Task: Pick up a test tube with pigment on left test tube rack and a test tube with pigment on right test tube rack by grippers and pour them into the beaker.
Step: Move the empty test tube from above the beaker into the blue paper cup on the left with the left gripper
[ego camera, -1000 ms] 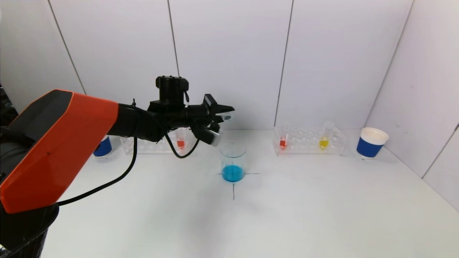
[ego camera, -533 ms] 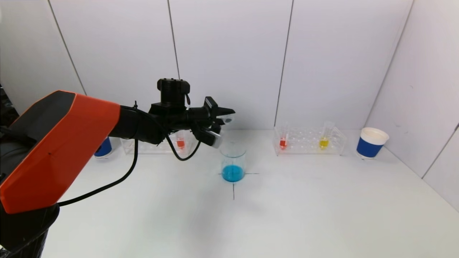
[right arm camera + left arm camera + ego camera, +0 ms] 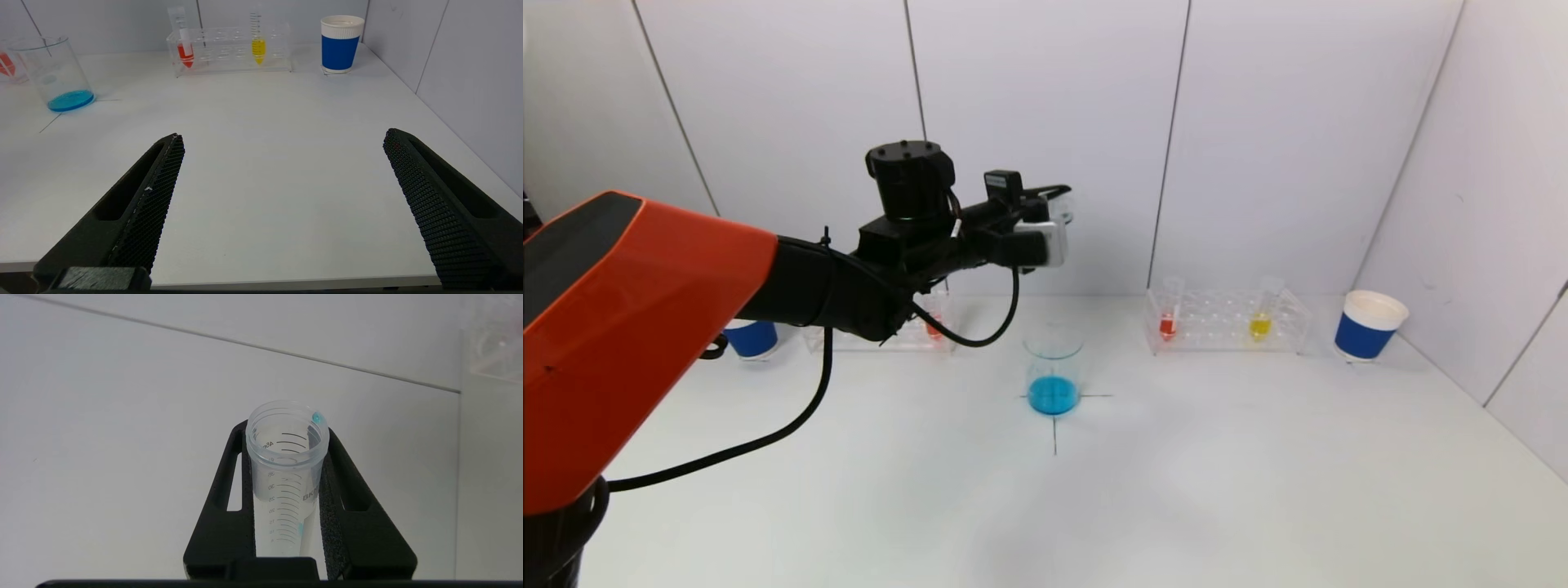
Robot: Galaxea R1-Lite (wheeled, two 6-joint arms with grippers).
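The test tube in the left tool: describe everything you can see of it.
The test tube is clear plastic with a wide round open mouth, no cap, and printed black graduation marks and numbers down its side. It looks emptied: only a blue drop clings at the rim and a small blue smear lower on the wall. The left tool is shut on it, the black padded fingers pressing on opposite sides below the rim. In the head view it is held high above the table, above the beaker, which holds blue liquid.
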